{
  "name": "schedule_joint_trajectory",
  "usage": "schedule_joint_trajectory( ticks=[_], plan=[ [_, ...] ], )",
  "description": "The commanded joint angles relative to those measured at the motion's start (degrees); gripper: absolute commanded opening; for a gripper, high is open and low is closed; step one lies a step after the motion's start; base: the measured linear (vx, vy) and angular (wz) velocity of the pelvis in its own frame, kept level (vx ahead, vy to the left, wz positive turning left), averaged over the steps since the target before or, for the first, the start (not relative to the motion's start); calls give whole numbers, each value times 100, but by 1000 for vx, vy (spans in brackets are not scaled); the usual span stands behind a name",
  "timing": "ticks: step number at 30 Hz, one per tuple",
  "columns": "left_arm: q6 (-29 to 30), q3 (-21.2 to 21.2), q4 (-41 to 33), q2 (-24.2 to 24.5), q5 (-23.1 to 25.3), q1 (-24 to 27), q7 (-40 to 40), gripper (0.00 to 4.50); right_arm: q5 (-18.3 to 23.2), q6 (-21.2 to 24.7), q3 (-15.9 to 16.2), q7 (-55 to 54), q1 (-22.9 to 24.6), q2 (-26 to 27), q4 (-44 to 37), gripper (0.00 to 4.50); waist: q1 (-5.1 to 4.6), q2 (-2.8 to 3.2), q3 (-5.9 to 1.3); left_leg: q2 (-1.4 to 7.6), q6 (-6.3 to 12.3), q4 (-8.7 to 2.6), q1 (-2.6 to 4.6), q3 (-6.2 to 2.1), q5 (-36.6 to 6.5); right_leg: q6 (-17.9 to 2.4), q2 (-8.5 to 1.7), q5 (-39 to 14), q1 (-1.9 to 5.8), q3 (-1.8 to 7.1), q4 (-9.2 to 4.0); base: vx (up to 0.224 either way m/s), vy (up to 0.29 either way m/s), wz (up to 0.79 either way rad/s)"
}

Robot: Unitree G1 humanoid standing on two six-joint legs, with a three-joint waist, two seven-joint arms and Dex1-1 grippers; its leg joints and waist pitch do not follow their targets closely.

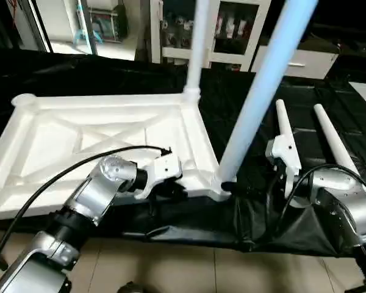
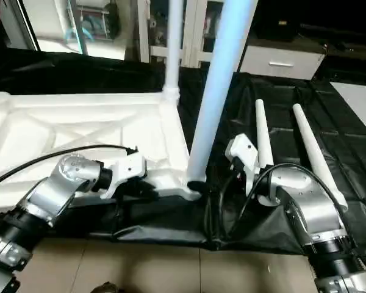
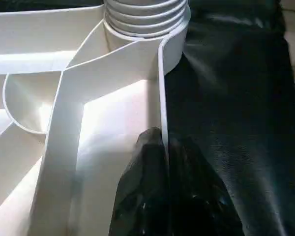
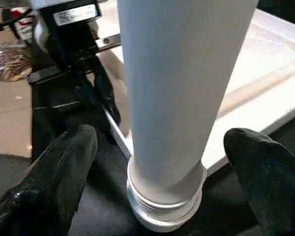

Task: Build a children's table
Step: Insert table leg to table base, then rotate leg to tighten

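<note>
Both my arms reach forward, the left one pinched shut, the right one spread wide.

My left gripper (image 3: 160, 162) has its black fingers closed together, the silver forearm angling in from my lower left with a black cable looping over it. My right gripper (image 4: 157, 162) stands with its two fingers (image 4: 59, 172) far apart, the forearm coming in from my lower right, wrist bent inward toward my left.

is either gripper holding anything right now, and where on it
The left gripper is pinched on the tabletop, on its near rim by the corner. The right gripper is open around the leg, not gripping.
</note>
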Motion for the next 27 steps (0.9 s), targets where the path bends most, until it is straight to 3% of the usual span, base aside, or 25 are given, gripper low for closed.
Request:
schedule_joint_trajectory(
  ticks=[1, 3, 6, 7, 27],
  plan=[
    [-145, -189, -148, -61, -101, 98, -215, 0, 0, -44, 53, 190, 10, -127, -24, 446, -19, -29, -370, 148, 79, -446, 77, -30, -1583, -959, -282, -1784, 245, 222, -453, 0, 0, 0],
    [-167, -217, -172, -31, -66, 111, -269, 0, -76, -199, 104, 314, -43, -153, 191, 446, -20, -30, -376, 149, 94, -441, 79, -26, -1518, -996, -281, -1670, 248, 220, -442, 0, 0, 0],
    [-182, -220, -174, -9, -48, 115, -287, 0, -106, -279, 125, 361, -87, -141, 311, 412, -26, -34, -385, 139, 117, -426, 68, -19, -1423, -1071, -275, -1519, 257, 220, -423, 0, 0, 0],
    [-193, -226, -165, 2, -35, 111, -289, 0, -140, -312, 158, 410, -109, -151, 366, 408, -24, -57, -386, 137, 129, -423, 65, -15, -1402, -1074, -274, -1503, 261, 219, -423, 0, 0, 0],
    [-133, -289, -232, 141, 21, 135, -400, 0, -327, -728, 318, 761, -468, 186, 1166, 240, -21, -18, -406, 136, 147, -411, 79, -16, -1356, -1252, -268, -1203, 280, 207, -377, 0, 0, 0]
  ],
)
